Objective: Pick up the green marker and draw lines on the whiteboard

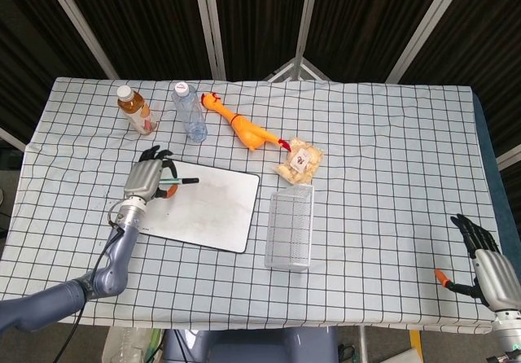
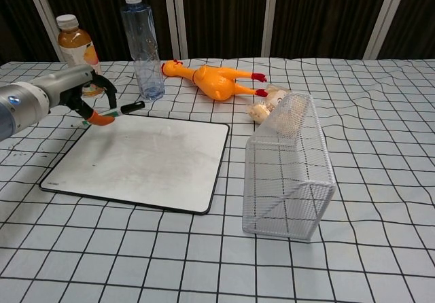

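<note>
The green marker (image 1: pixel 179 182) (image 2: pixel 126 108) with a black cap hangs lifted above the far left corner of the whiteboard (image 1: pixel 203 208) (image 2: pixel 146 159). My left hand (image 1: pixel 148 181) (image 2: pixel 85 96) pinches it between orange-tipped thumb and fingers, the cap end pointing right. The whiteboard lies flat with faint grey smears on it. My right hand (image 1: pixel 487 267) hovers at the near right table edge, fingers spread, holding nothing; it is out of the chest view.
A tea bottle (image 1: pixel 135 109) (image 2: pixel 78 51) and a clear water bottle (image 1: pixel 188 111) (image 2: pixel 141 45) stand behind the board. A rubber chicken (image 1: pixel 238 124) (image 2: pixel 214 80), a snack bag (image 1: pixel 298 162) and a white wire basket (image 1: pixel 291 228) (image 2: pixel 289 164) lie right of it.
</note>
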